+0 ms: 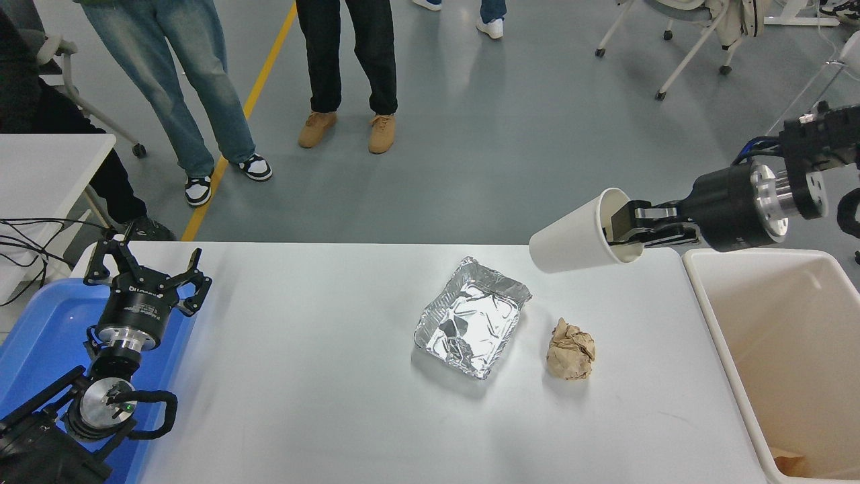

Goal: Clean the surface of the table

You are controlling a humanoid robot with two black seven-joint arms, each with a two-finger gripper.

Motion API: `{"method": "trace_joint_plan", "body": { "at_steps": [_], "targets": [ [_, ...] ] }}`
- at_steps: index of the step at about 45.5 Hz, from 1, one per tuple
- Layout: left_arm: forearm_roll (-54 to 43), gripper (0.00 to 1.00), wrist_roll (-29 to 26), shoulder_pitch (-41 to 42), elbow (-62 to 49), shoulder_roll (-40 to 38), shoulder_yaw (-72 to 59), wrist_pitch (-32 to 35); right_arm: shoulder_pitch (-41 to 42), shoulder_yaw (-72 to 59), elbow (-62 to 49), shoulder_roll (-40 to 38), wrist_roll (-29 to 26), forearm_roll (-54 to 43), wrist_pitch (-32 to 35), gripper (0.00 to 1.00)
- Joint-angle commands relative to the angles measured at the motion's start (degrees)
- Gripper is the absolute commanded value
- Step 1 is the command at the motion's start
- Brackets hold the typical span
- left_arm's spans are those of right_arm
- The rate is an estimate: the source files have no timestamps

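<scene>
The white table surface carries a crumpled foil tray in the middle and a crumpled brown paper ball to its right. My right gripper is shut on the rim of a white paper cup, one finger inside it. It holds the cup on its side, high above the table's far right edge, left of the cream bin. My left gripper is open and parked at the lower left over the blue bin.
The cream bin stands at the table's right end with brown paper in its bottom corner. The blue bin stands at the left end. A smaller white table with cables is at far left. People's legs stand beyond the far edge.
</scene>
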Motion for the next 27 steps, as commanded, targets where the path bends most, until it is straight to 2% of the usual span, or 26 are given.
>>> {"method": "trace_joint_plan", "body": {
  "at_steps": [1, 9, 27],
  "targets": [
    [0.01, 0.99, 0.0, -0.07, 0.0, 0.0, 0.0, 0.0, -0.91, 5.68, -9.59, -2.7, 0.43, 0.79, 0.05, 0.0],
    [0.01, 0.99, 0.0, 0.01, 0.0, 0.0, 0.0, 0.0, -3.9, 7.26, -12.84, -5.61, 2.72, 5.53, 0.05, 0.0],
    [0.01, 0.99, 0.0, 0.01, 0.0, 0.0, 0.0, 0.0, -5.31, 12.71, -27.43, -4.55, 11.76, 5.62, 0.05, 0.0]
  ]
}}
